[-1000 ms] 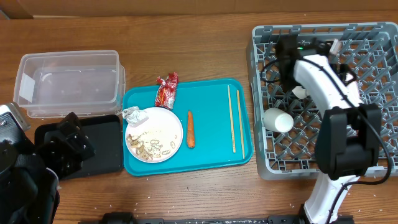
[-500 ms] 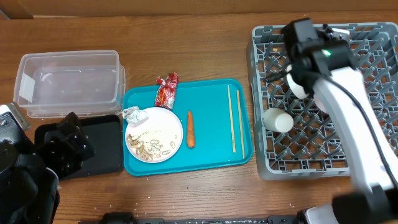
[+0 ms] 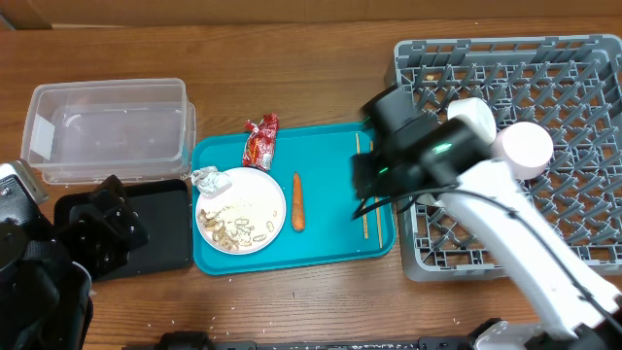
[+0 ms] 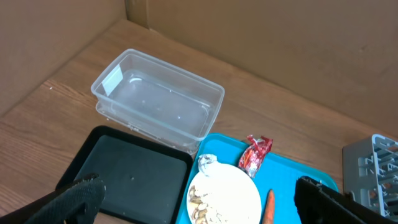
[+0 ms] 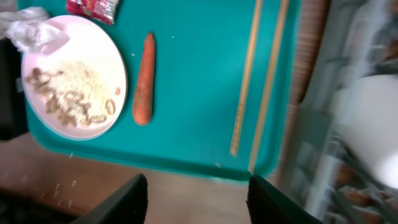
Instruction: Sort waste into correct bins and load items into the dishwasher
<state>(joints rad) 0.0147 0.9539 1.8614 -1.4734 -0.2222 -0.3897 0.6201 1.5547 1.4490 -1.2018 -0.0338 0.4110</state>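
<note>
Carrot between plate and chopsticks, on tray

Just ahead of the right hand, two wooden chopsticks lie side by side on the teal tray. To their left lies an orange carrot, then a white plate of food scraps, a crumpled tissue on its rim. The grey dishwasher rack on the hand's right holds a white cup.
</note>
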